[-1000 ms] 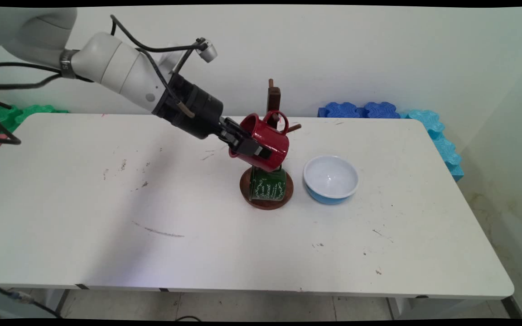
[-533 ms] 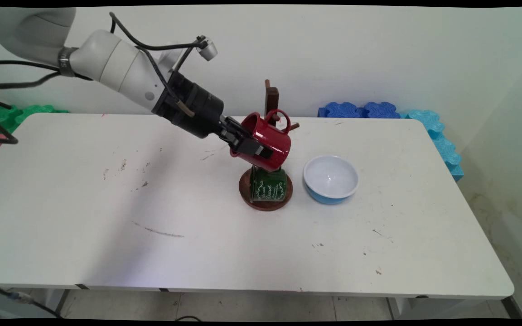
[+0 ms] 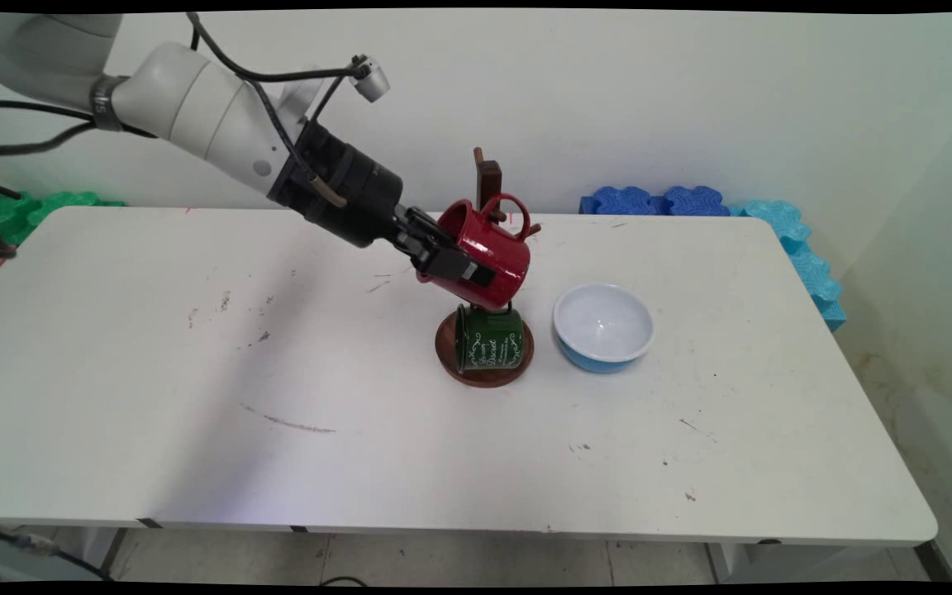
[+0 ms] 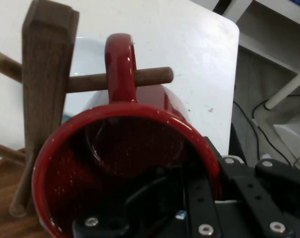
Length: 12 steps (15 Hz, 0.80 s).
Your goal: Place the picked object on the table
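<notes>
Gripper (image 3: 453,266) clamped on the rim wall of the red mug (image 3: 484,258), one finger inside and one outside, mug tipped with its mouth toward the wrist. That tilt puts the handle (image 4: 121,64) ahead of the fingers, looped over a peg (image 4: 118,81) of the wooden mug tree (image 3: 488,178). Green mug (image 3: 489,339) hangs just below the gripper (on the tree's base); blue bowl (image 3: 603,326) sits beyond it.

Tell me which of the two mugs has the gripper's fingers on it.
The red mug: the gripper clamps its rim, its handle looped over a peg. The green mug hangs lower on the wooden stand, untouched.
</notes>
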Each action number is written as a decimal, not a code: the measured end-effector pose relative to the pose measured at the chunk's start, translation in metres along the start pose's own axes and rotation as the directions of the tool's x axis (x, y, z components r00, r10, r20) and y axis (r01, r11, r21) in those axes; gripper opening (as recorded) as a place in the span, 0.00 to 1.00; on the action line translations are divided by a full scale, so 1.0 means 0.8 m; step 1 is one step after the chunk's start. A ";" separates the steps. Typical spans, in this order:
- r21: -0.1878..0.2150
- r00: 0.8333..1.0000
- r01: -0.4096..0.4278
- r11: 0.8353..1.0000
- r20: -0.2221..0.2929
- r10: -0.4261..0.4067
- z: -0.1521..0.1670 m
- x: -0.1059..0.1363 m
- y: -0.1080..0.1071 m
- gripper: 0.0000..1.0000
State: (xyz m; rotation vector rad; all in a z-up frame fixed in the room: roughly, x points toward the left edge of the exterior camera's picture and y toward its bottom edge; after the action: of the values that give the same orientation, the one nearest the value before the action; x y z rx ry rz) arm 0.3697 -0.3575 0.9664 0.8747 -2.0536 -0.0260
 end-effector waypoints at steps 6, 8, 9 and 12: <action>-0.019 1.000 -0.019 1.000 0.000 0.019 -0.008 0.000 0.013 0.00; -0.024 1.000 -0.023 0.999 0.000 0.023 -0.010 0.000 0.016 0.00; -0.028 1.000 -0.026 0.999 0.000 0.026 -0.011 0.001 0.018 0.00; -0.040 0.999 -0.035 0.999 -0.001 0.035 -0.014 0.002 0.025 0.00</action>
State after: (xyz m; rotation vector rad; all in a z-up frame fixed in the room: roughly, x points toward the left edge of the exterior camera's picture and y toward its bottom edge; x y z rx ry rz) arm 0.3662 -0.3402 0.9807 0.8142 -2.0607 -0.0476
